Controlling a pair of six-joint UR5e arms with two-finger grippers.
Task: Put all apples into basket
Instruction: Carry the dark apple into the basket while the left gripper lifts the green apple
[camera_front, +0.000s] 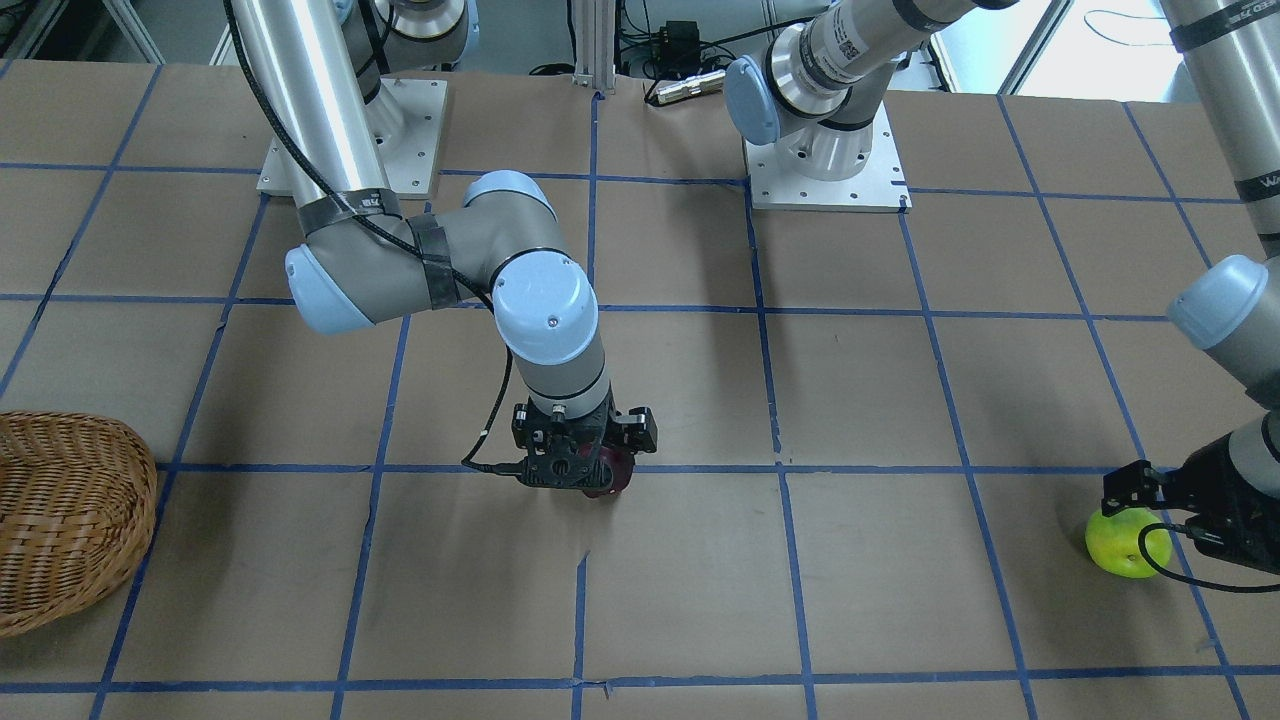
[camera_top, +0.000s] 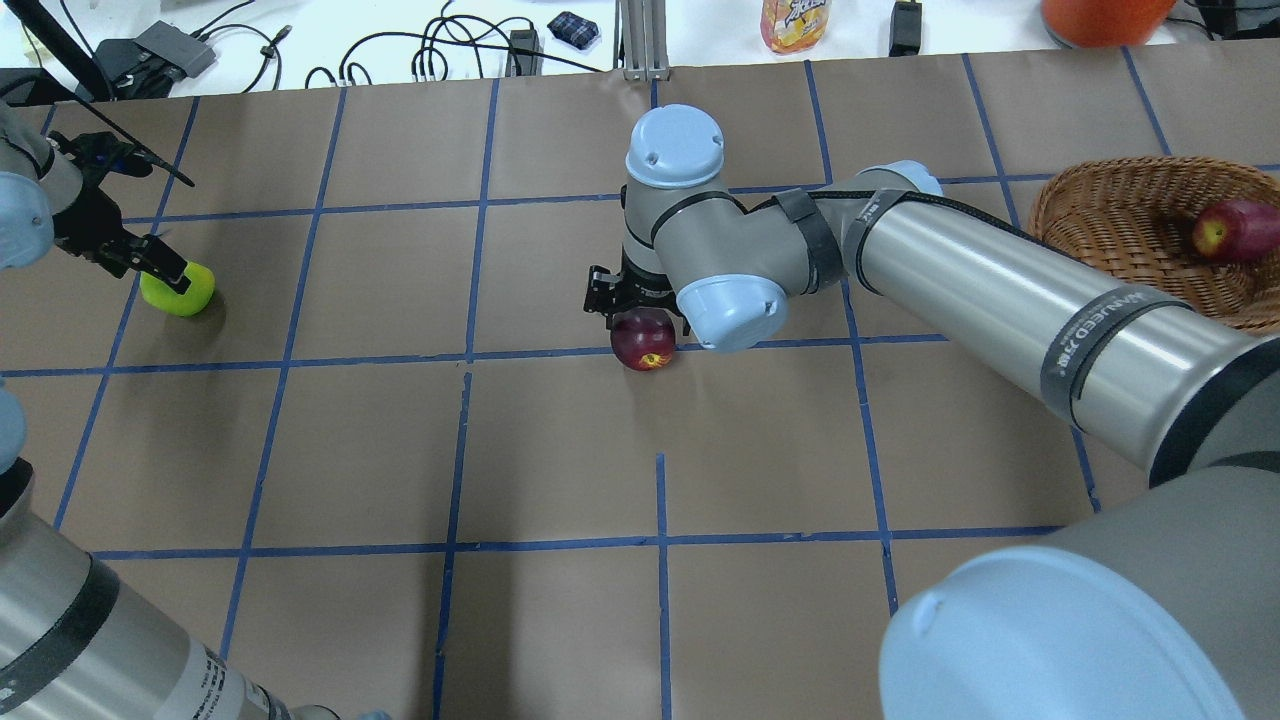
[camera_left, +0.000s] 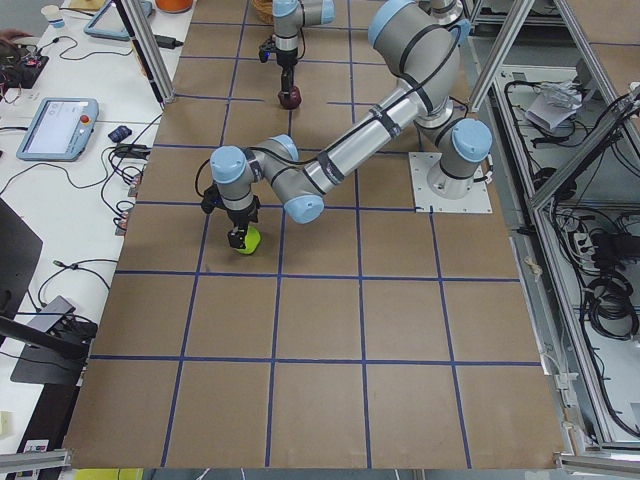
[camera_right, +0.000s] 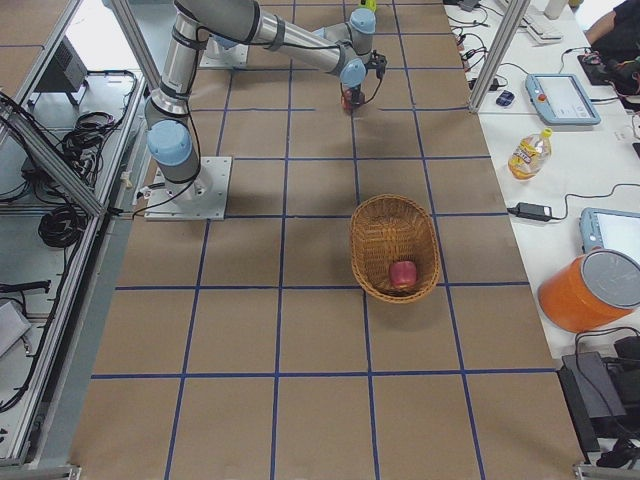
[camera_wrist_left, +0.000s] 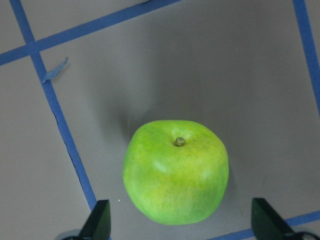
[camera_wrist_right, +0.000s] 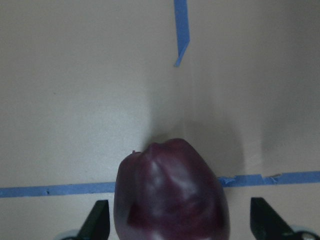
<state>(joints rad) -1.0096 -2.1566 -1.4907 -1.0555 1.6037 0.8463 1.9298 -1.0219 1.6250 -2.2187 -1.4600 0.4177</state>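
Observation:
The yellow-green apple (camera_wrist_left: 175, 172) sits on the table, stem up, at the left end (camera_top: 178, 288). My left gripper (camera_wrist_left: 182, 220) is open, and its fingertips (camera_wrist_left: 100, 220) are above this apple. The dark maroon apple (camera_top: 643, 340) sits near the table's middle on a blue tape line. My right gripper (camera_wrist_right: 181, 220) is open around it (camera_wrist_right: 170, 192), with a gap on one side. The red apple (camera_top: 1235, 230) lies inside the wicker basket (camera_top: 1110, 230) at the right end.
The arms' base plates (camera_front: 825, 175) stand at the robot's side of the table. A bottle (camera_top: 795, 22), cables and an orange container (camera_top: 1100, 15) lie beyond the far edge. Blue tape lines grid the brown table.

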